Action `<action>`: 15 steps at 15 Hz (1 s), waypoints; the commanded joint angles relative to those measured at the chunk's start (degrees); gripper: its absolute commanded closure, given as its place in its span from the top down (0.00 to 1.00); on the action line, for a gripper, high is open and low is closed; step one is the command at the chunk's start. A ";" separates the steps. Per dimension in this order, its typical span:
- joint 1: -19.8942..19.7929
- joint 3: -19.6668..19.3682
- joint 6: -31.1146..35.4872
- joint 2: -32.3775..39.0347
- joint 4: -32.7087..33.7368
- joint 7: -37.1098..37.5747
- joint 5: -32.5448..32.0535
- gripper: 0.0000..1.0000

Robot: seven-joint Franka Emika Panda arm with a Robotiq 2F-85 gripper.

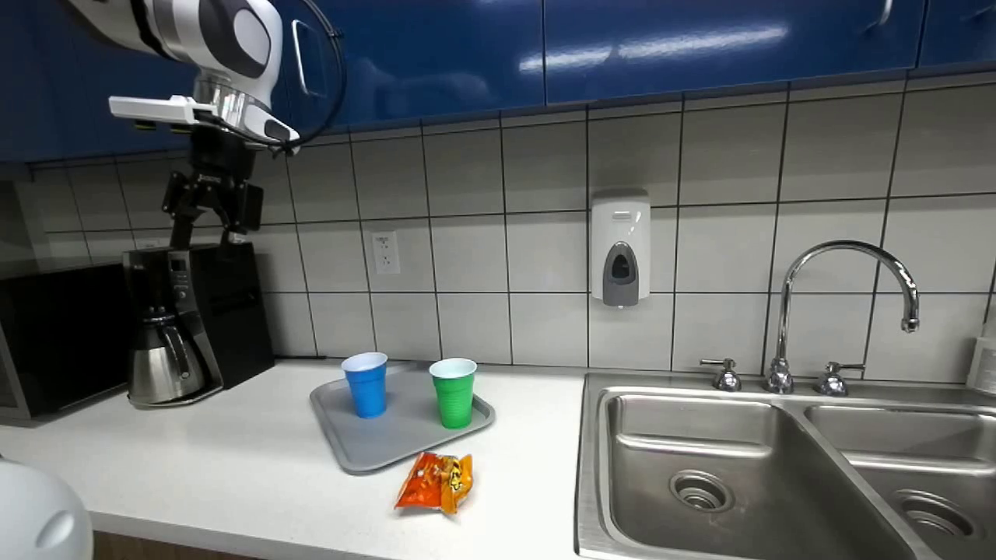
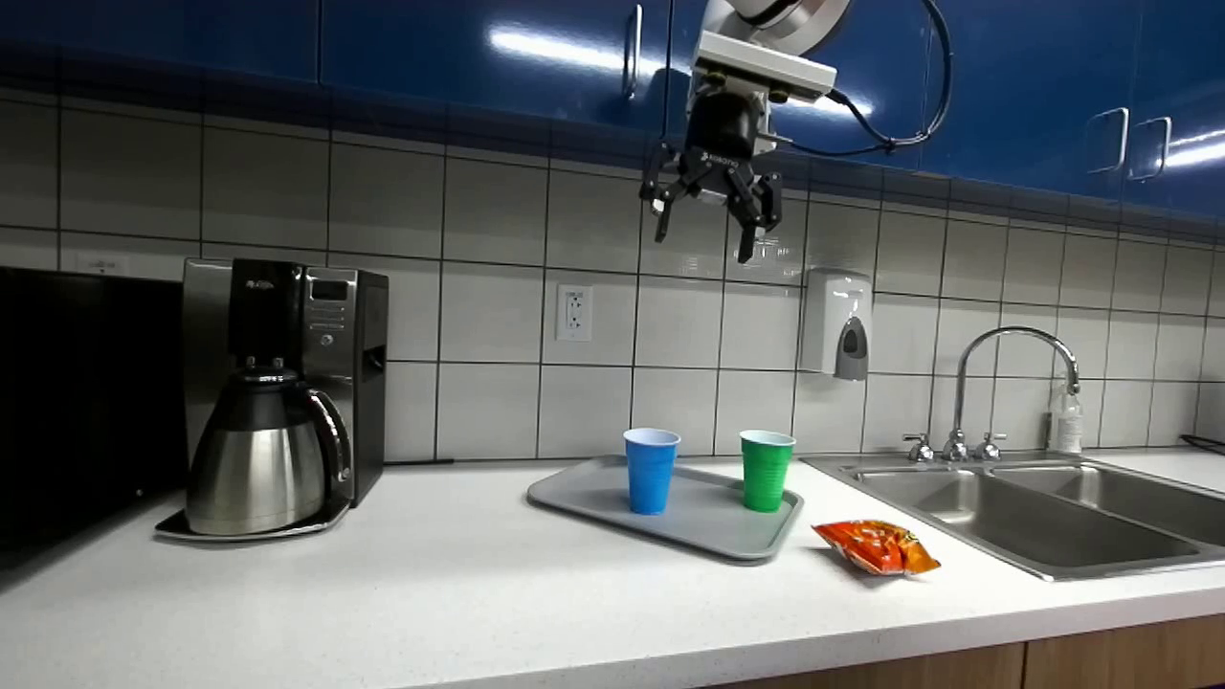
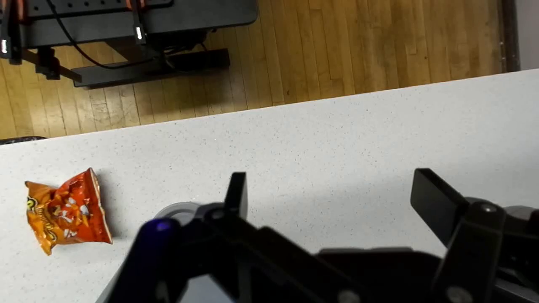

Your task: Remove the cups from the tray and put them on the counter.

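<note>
A blue cup (image 1: 367,391) and a green cup (image 1: 454,400) stand upright on a grey tray (image 1: 369,451) in an exterior view. The blue cup (image 2: 651,477), green cup (image 2: 766,476) and tray (image 2: 713,536) also show in an exterior view. The tray lies on the white counter (image 2: 412,593). My gripper (image 2: 703,242) is open and empty, high above the counter, well above the cups' rims. In an exterior view the gripper (image 1: 206,236) appears in front of the coffee maker. In the wrist view the open gripper (image 3: 330,185) hides most of the tray (image 3: 180,209); both cups are hidden.
An orange snack bag (image 2: 876,547) lies on the counter beside the tray. A coffee maker (image 2: 278,402) stands at the left, beside a black microwave (image 1: 62,334). A steel sink (image 1: 692,451) with a faucet is at the right. Blue cabinets (image 1: 436,62) hang above.
</note>
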 commanded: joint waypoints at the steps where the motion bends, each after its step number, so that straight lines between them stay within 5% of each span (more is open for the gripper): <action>1: -0.15 0.20 1.47 -0.50 -0.74 0.21 -0.43 1.00; 15: -0.12 0.00 4.08 -3.26 -8.07 -3.51 -2.60 1.00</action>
